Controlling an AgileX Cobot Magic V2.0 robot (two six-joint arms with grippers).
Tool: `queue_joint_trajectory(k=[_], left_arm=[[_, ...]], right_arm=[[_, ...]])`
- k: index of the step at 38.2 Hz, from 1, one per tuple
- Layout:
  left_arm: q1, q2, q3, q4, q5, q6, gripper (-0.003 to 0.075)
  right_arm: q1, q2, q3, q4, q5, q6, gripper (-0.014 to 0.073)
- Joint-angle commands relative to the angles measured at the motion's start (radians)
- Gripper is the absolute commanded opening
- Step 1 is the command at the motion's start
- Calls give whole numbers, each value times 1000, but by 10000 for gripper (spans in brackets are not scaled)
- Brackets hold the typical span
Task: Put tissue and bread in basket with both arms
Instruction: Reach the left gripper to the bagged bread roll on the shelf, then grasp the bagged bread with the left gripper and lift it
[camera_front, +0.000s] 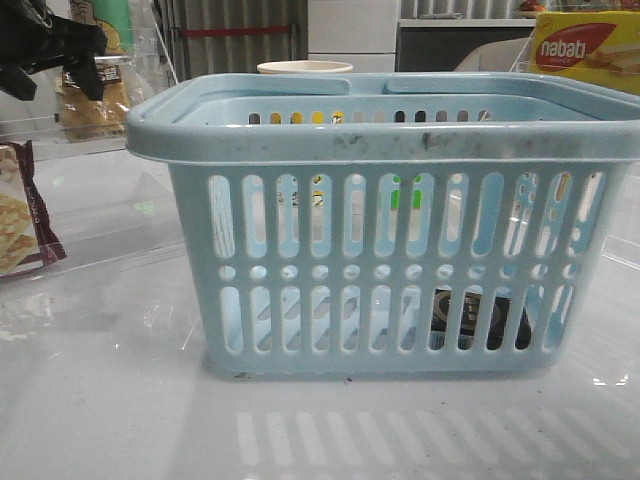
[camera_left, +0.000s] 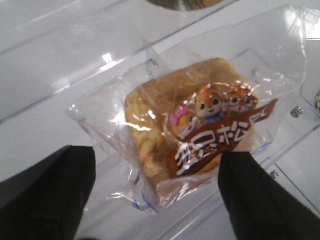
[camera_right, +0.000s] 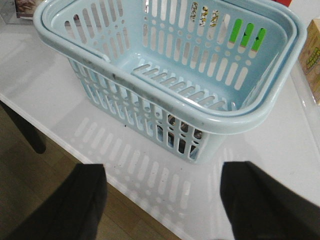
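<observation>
Light-blue basket (camera_front: 385, 135) stands on the white table (camera_front: 110, 400), the black tissue pack (camera_front: 480, 315) inside it; left gripper (camera_left: 157, 192), fingers apart, hovers over the wrapped bread (camera_left: 190, 125); right gripper (camera_right: 162, 200) hangs open beside the basket

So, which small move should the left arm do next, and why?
Probably lower the left gripper straight down and close it on the bread. Its fingers are open and straddle the wrapped slice, which is not yet grasped. The tissue seems to lie in the basket already, so the bread remains.
</observation>
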Motion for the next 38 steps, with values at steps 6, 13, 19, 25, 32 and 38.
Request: queue_joint_trajectory(k=[6, 13, 19, 25, 32, 38], left_arm=[[-5, -53, -37, -9, -94, -4, 392], [-5, -42, -37, -9, -116, -4, 270], [-5, -25, -37, -9, -114, -4, 154], [-9, -32, -37, -9, -104, -4, 91], [-15, -70, -37, -9, -66, -2, 91], [-25, -128, -37, 7, -28, 7, 91]], right_arm=[[0, 3, -26, 5, -62, -11, 580], [0, 3, -26, 5, -62, -11, 580], [0, 3, -26, 5, -62, -11, 580], [0, 3, -26, 5, -62, -11, 580], [0, 3, -26, 5, -62, -11, 580], [0, 3, -26, 5, -62, -11, 580]])
